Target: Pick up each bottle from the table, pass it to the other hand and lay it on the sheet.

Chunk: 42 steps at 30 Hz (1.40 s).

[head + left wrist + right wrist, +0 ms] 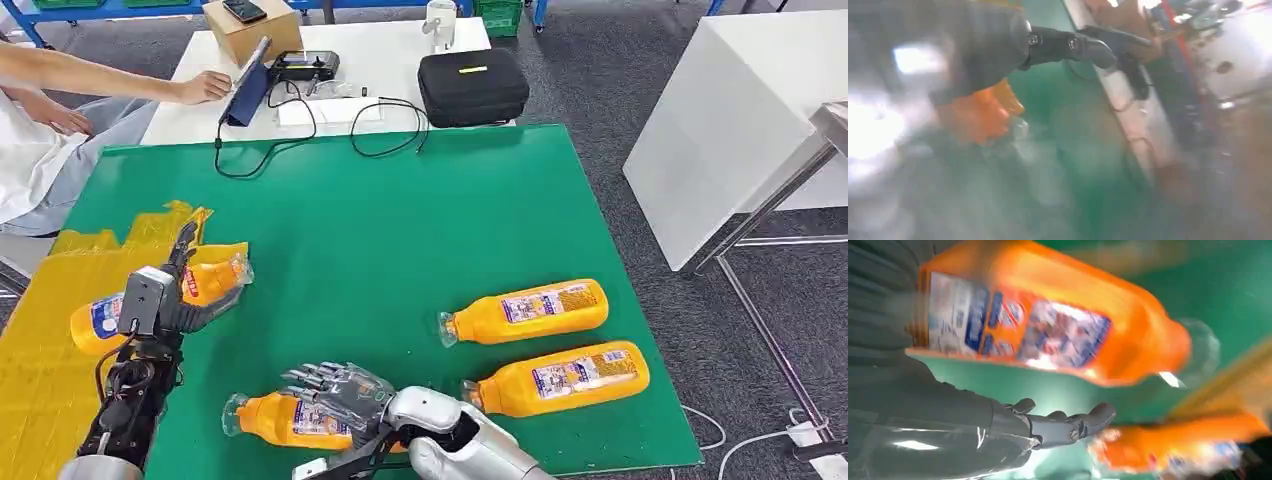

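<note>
Green table (400,220) on grey carpet, yellow sheet (40,340) over its left edge, white desk (380,60) with black case (472,85) behind; person's hand (205,87) at a tablet (248,82). Two orange bottles (525,312) lying at right. From the head, left hand (175,295) open above a bottle (200,285) over the sheet's edge; left wrist blurred, one dark finger out straight. Right hand (340,390) spread over the nearest bottle (285,420); grip unclear. Right wrist close-up: label blurred, thumb apart.
</note>
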Motion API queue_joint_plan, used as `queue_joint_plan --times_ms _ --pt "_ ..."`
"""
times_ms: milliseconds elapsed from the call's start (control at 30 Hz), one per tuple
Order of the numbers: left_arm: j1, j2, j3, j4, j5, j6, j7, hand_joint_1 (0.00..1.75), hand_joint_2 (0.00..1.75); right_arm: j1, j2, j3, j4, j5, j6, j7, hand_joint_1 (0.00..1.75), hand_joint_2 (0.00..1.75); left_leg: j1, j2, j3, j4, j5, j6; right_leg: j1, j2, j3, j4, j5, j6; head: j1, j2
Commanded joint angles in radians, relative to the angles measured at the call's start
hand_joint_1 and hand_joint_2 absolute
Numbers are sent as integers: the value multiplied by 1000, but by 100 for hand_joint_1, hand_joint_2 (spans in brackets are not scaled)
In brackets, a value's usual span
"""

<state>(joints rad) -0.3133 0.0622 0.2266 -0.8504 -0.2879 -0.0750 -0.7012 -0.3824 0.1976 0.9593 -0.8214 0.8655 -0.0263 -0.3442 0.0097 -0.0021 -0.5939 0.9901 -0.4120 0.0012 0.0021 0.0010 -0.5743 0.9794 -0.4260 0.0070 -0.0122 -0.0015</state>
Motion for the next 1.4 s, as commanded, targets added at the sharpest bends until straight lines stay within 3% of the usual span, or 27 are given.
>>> queue_joint_plan --times_ms 33,367,533,567,600,633,900,1000,1300,1400 --pt "123 -84 -89 -363 85 -71 3 0 175 -93 18 115 232 66 -9 97 0 175 0 -1 1 0 -1 1 0 -1 2 -1 0 1 0 0" --pt "136 -91 -89 -390 87 -77 3 0 175 -94 20 118 246 74 -14 104 0 175 0 1 4 -1 0 0 0 -1 3 -1 1 0 0 0" --pt "207 -157 -114 -655 167 -168 3 0 175 -122 71 124 375 155 -16 209 0 175 2 1 3 0 2 -1 2 -1 2 -1 3 -2 0 0" --pt "220 -176 -112 -716 176 -179 3 0 175 -128 80 119 395 171 -32 233 9 175 2 1 3 0 2 -1 2 -1 2 -2 3 -2 -1 0" --pt "231 -187 -110 -752 188 -190 3 0 175 -129 88 110 406 173 -32 245 105 175 2 2 3 1 2 -2 2 0 1 -1 4 -5 -1 0" --pt "242 -197 -102 -799 208 -197 3 0 175 -132 93 106 412 175 -24 248 136 175 2 3 2 1 2 -2 2 0 1 -1 5 -4 -1 0" --pt "269 -233 -17 -867 263 -268 3 0 175 -157 108 120 464 234 10 293 138 175 2 4 6 -1 3 -2 2 1 4 -2 5 -5 -1 0" --pt "275 -243 -17 -867 262 -277 3 0 175 -173 103 111 466 243 -3 316 131 175 1 2 6 -1 4 -2 1 0 5 -2 5 -5 -1 0" --pt "274 -257 -9 -845 276 -293 3 0 175 -226 74 72 464 268 -3 363 133 175 1 0 5 -1 5 -1 1 -2 5 -3 5 -4 -1 0" --pt "272 -260 -7 -840 277 -303 3 0 175 -248 59 48 464 275 -8 388 148 175 1 0 5 -1 5 -1 1 -2 5 -3 6 -3 -1 0"
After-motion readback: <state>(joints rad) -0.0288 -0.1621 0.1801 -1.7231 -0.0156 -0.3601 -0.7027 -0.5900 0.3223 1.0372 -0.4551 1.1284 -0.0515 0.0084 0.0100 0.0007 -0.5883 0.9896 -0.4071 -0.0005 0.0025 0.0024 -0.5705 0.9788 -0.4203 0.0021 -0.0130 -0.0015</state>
